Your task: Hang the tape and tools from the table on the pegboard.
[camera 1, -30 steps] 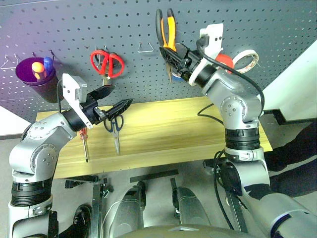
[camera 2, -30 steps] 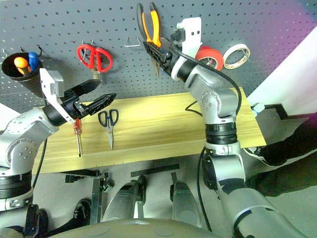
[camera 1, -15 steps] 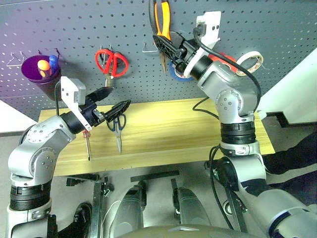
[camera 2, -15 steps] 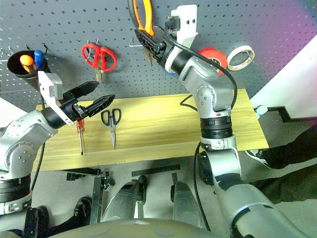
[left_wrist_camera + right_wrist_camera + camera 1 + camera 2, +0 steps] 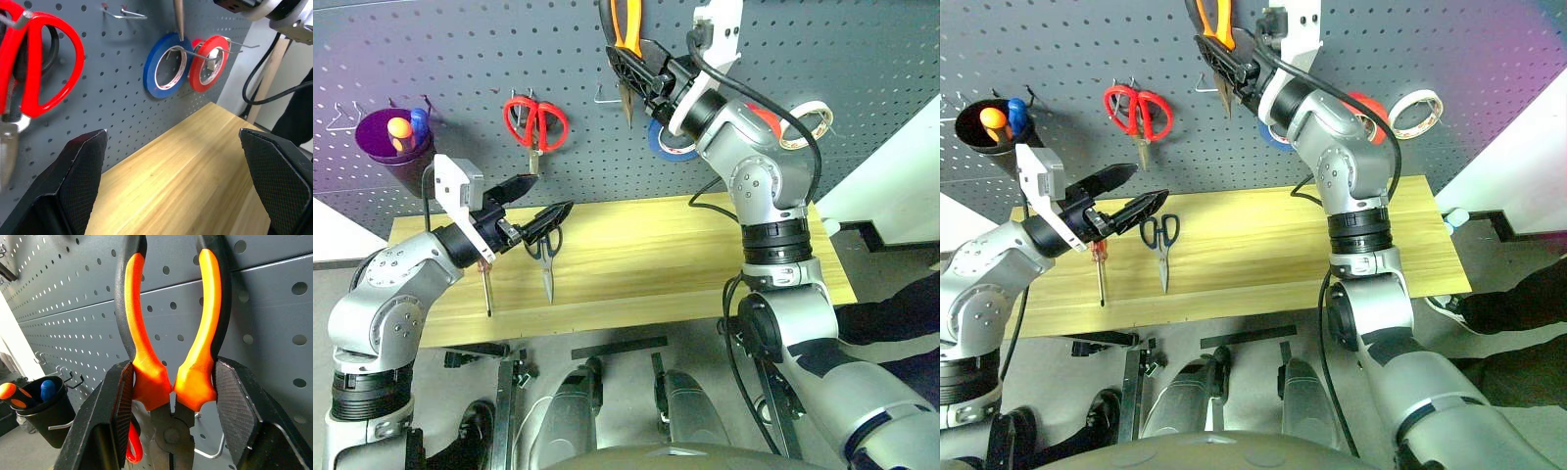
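**Pliers raised to the pegboard**

Head views: the right gripper [image 5: 641, 73] clamps the pliers [image 5: 626, 39] upright against the pegboard [image 5: 460, 59], handles up, nose down; they sit higher and further left than a second ago. The left gripper [image 5: 536, 201] hangs wide open and empty over the table [image 5: 656, 264], above the scissors [image 5: 545, 257] and screwdriver [image 5: 485, 284], both lying lengthwise toward the table's front edge.

Left wrist view: blue roll [image 5: 166, 64] and tape [image 5: 209, 62] hang side by side on hooks.

Right wrist view: fingers [image 5: 115, 406] pinch the handles near the pivot; a hook [image 5: 210, 450] lies below.
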Robot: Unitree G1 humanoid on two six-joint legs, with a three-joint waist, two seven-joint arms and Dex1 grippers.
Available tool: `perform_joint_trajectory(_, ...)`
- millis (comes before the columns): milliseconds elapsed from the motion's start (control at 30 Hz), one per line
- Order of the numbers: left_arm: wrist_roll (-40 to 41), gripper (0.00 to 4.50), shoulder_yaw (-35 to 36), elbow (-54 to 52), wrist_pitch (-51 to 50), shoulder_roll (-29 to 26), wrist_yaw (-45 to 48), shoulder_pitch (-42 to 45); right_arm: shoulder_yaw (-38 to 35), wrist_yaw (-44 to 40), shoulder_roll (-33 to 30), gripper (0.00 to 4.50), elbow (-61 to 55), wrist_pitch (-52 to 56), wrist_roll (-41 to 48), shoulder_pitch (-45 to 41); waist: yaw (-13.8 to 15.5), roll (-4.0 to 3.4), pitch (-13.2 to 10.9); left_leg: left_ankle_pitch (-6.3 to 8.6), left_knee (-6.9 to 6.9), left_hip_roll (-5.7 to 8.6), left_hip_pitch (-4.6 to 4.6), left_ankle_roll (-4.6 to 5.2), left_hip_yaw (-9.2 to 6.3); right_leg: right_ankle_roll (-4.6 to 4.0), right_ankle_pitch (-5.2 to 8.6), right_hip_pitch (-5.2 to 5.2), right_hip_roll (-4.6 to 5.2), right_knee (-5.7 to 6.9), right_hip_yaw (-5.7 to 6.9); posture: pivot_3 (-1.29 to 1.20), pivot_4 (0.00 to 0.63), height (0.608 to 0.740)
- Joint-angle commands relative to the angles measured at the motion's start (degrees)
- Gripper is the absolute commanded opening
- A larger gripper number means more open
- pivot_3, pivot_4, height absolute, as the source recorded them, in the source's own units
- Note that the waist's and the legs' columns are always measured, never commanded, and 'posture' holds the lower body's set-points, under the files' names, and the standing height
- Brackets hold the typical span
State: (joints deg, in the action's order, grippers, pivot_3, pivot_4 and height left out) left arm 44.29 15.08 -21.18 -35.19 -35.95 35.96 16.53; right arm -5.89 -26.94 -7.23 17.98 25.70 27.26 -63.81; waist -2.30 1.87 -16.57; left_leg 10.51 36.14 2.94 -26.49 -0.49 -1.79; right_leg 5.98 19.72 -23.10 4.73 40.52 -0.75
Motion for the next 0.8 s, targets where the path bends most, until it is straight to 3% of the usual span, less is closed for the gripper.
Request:
perform_joint_trajectory(33, 0.36, 4.50, 2.08, -3.14, 0.95, -0.44, -0.91, 0.30, -1.98, 1.20, 1.26, 2.09, 0.69, -3.63, 0.23, -3.45, 0.06, 0.00, 0.00, 0.00, 0.02, 0.00, 0.01, 0.00, 0.00, 0.00, 0.00, 0.01, 0.00, 0.02, 0.00, 0.06, 0.213, 0.740)
perform_joint_trajectory(800, 2.76, 4.50, 4.10, -12.42, 1.55, 1.31, -8.57, -1.34, -2.42, -1.06, 1.36, 2.09, 14.35, -13.24, -1.41, -10.80, 0.82, 0.01, 0.01, -0.02, 0.03, 0.00, 0.03, -0.03, 0.01, -0.01, -0.01, -0.03, -0.05, 0.14, -0.01, 0.12, 0.188, 0.740)
